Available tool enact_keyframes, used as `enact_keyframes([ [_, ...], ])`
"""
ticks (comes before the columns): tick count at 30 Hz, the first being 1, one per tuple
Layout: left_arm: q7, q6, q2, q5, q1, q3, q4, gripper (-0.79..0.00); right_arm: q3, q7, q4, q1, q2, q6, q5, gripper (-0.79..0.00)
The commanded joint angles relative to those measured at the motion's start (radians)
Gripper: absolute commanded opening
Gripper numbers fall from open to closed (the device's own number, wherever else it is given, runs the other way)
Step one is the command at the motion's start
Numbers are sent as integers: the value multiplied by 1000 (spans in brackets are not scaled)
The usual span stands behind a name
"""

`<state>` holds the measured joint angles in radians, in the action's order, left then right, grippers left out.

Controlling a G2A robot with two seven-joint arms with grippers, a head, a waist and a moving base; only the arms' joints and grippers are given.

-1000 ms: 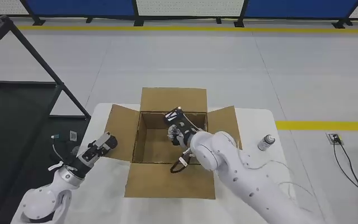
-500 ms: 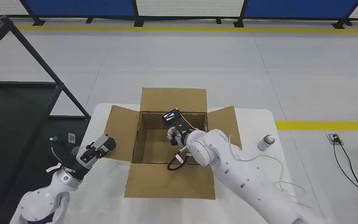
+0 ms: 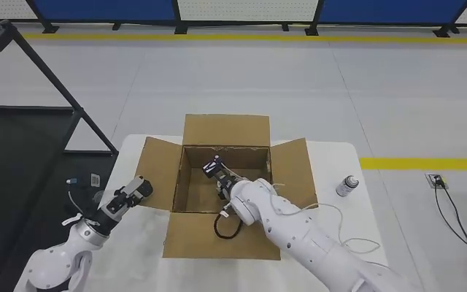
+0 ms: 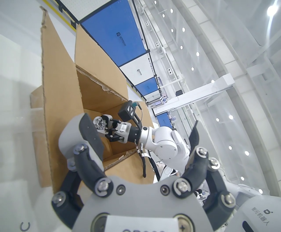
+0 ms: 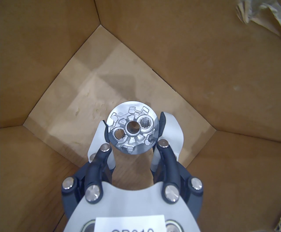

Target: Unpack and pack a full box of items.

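An open cardboard box [image 3: 219, 241] stands mid-table with its flaps spread. My right gripper [image 5: 134, 123] is inside it, above the bare floor, shut on a round silver metal part [image 5: 131, 129] with several holes and notches. From above, that gripper [image 3: 221, 177] sits near the middle of the box. In the left wrist view the same metal part [image 4: 99, 123] shows at the tip of the right gripper [image 4: 105, 129], over the box wall [image 4: 59, 87]. My left gripper [image 4: 140, 134] is open and holds nothing, just outside the box's left flap [image 3: 157, 171].
A small bottle [image 3: 348, 185] stands on the white table [image 3: 146, 241] to the right of the box. A scrap of crumpled paper [image 5: 256, 11] clings near the box rim. A black frame [image 3: 44, 73] rises left of the table.
My right gripper has carried the metal part leftward inside the box. The left arm has stayed almost still.
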<state>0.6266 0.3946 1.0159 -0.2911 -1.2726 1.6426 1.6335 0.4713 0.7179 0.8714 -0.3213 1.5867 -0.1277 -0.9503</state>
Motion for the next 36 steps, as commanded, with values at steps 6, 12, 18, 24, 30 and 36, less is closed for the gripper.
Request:
enact_keyframes([
  [6, -10, -1, 0, 1, -19, 9, 12, 0, -27, -30, -166, 49, 79, 54, 38, -773],
  [12, -15, -4, 1, 5, -26, 10, 19, 0, -30, -46, -264, 76, 129, 90, 58, -117],
  [18, -15, -8, 2, 9, -21, 5, 24, 0, -14, -76, -307, 95, 152, 120, 63, 0],
  [24, -13, -13, 2, 13, -14, 1, 25, 0, 22, -108, -265, 95, 140, 123, 38, 0],
  [30, -7, -23, 3, 20, 0, -9, 27, 0, 102, -118, -77, 37, 71, 90, -46, 0],
  [36, 4, -35, 4, 28, 29, -30, 25, 0, 280, 11, 372, -169, -58, 52, -245, 0],
])
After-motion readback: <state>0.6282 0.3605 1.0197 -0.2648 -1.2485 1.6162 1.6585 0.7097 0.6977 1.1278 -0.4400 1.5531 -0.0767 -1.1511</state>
